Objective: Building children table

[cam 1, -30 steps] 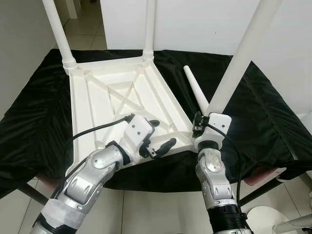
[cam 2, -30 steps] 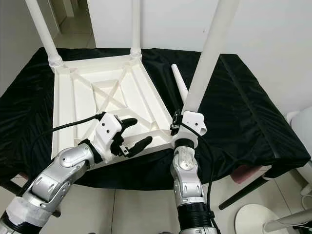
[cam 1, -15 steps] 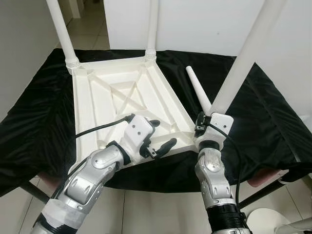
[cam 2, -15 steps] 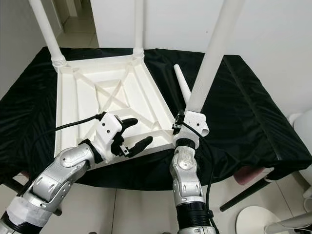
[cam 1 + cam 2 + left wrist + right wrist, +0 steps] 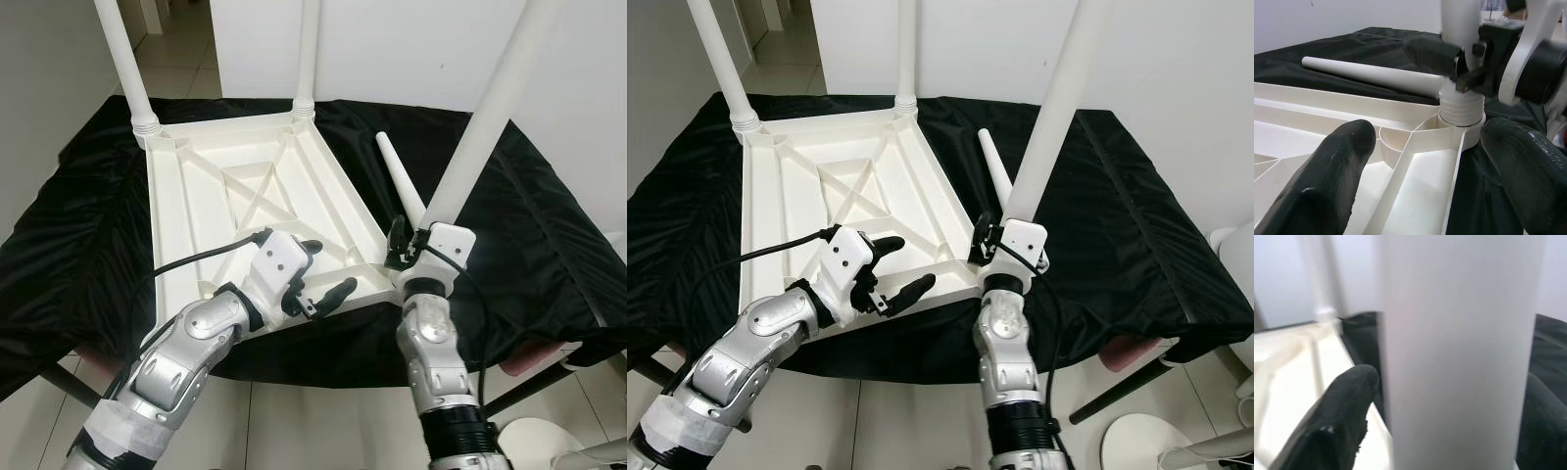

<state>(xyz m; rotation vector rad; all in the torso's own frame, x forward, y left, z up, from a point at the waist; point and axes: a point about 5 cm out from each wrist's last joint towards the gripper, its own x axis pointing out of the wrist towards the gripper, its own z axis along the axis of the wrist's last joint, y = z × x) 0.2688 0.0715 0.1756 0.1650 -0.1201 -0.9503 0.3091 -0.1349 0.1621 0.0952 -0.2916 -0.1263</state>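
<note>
A white plastic tabletop lies upside down on a black-draped table. Two white legs stand in its far corners. My right gripper is open around a third leg that leans up to the right. That leg's threaded foot rests at the near-right corner socket. A fourth leg lies loose on the cloth just right of the tabletop. My left gripper hovers open over the tabletop's near edge, a short way left of that socket, with nothing between its fingers.
The black cloth hangs over the table's front edge. A white round base stands on the tiled floor at the lower right, beside a pinkish seat edge. A white wall runs behind the table, with a doorway at the far left.
My right wrist has turned a little around the leg between its open fingers. The left arm has stayed put. The whole view has shifted slightly.
</note>
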